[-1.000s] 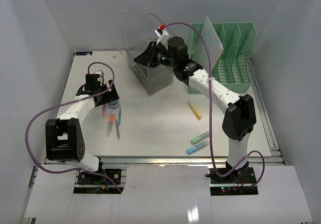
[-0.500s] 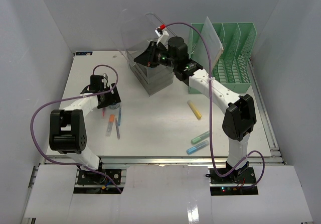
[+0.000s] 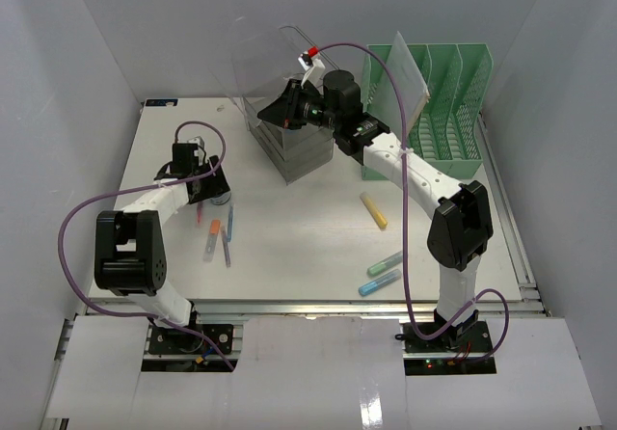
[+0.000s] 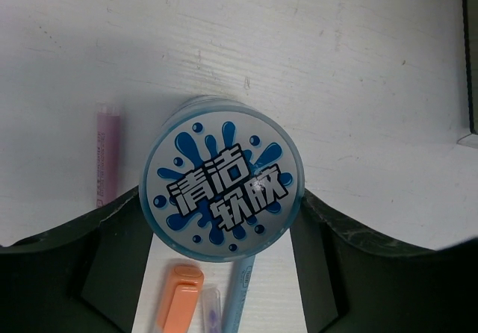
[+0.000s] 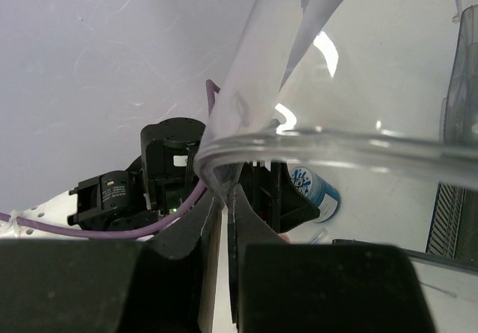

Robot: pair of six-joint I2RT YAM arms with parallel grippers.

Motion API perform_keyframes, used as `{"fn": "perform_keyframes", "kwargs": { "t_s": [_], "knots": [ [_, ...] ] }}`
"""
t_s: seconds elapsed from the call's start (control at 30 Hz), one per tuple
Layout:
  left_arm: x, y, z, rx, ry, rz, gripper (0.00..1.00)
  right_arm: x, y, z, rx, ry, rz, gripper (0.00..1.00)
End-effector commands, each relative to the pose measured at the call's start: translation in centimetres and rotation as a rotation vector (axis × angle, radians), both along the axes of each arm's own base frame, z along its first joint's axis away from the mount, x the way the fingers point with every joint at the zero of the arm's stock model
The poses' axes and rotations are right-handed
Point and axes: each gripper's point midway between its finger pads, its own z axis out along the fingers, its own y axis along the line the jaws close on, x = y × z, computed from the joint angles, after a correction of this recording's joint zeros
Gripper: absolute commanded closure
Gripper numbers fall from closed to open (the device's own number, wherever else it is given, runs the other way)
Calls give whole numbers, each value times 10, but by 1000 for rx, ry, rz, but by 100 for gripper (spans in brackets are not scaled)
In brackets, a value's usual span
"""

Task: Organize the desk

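On the white desk (image 3: 299, 247) stands a round blue can (image 4: 222, 178) with a printed lid. My left gripper (image 4: 222, 198) is closed on it, one dark finger (image 4: 112, 258) against each side of the can; from above the gripper (image 3: 214, 189) hides most of the can. At the back my right gripper (image 3: 280, 109) is shut on the rim of a clear plastic lid (image 3: 265, 64), held raised over a grey box (image 3: 294, 152). In the right wrist view the fingertips (image 5: 228, 198) pinch that clear rim (image 5: 314, 148).
An orange marker (image 4: 178, 296), a light blue pen (image 4: 237, 296) and a pink marker (image 4: 108, 154) lie beside the can. A yellow highlighter (image 3: 373, 210), a green one (image 3: 385, 262) and a blue one (image 3: 379, 282) lie right of centre. A green file rack (image 3: 439, 112) stands back right.
My left arm has shifted a little and lowered over the can, and its jaws have closed on the can's sides. The right arm and the clear lid have not moved.
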Motion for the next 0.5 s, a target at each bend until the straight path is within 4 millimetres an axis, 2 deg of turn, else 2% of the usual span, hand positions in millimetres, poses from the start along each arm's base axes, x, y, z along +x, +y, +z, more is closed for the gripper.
{"fn": "perform_keyframes", "kwargs": {
  "t_s": [0.0, 0.23, 0.43, 0.47],
  "knots": [
    [21, -14, 61, -85, -197, -14, 61, -18, -5, 51, 88, -99, 37, 92],
    [31, -39, 112, -302, -339, -17, 67, -19, -6, 53, 91, -99, 39, 92],
    [43, -57, 143, -484, -419, -17, 69, -21, -7, 56, 95, -103, 43, 92],
    [45, -54, 145, -501, -430, -8, 69, -21, -7, 57, 96, -102, 43, 92]
  ]
}}
